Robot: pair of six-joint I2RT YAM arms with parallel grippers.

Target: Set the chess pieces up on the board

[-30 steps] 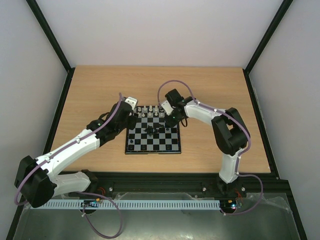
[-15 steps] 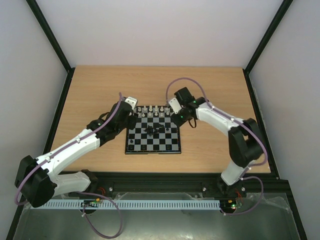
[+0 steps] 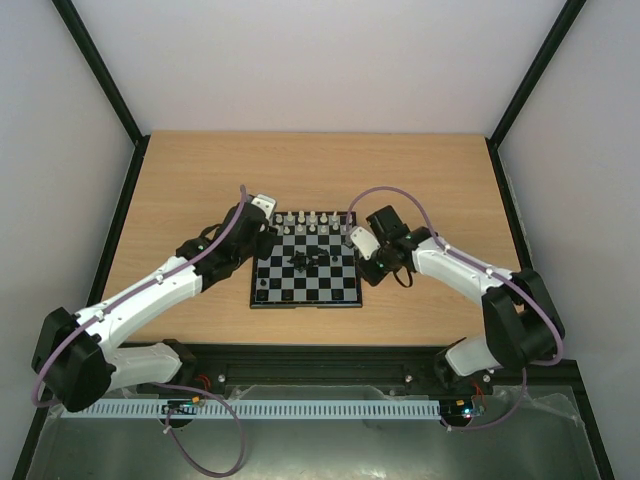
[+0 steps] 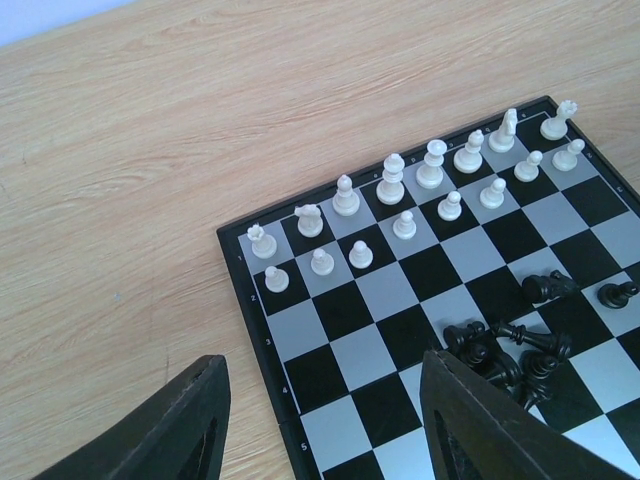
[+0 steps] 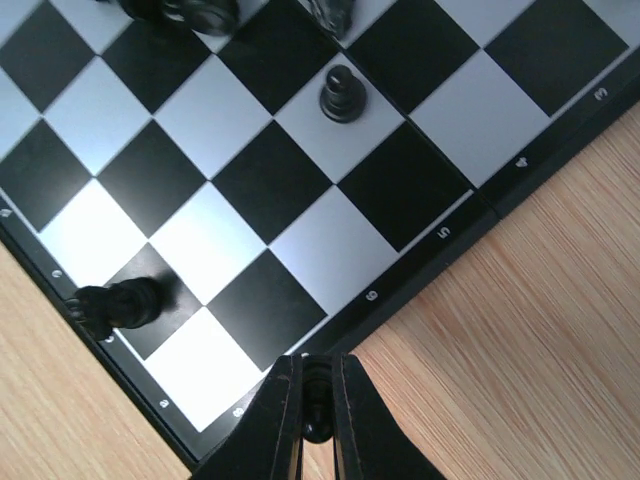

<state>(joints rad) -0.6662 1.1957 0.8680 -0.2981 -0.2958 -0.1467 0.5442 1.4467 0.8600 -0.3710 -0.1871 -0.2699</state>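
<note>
Chessmen in white [image 4: 420, 190] fill two rows along the far edge of the board [image 3: 305, 290], which lies in the middle of the table [image 3: 200, 170]. Black men [image 4: 510, 355] lie heaped near its centre. A lone pawn [image 5: 340, 93] stands apart, and a dark man [image 5: 120, 303] rests near a corner. The right claw [image 5: 315, 365] is closed on a small black piece [image 5: 316, 405] above the board's right edge. The left claw [image 4: 320, 420] hangs open over the left corner by the white rows, holding nothing.
</note>
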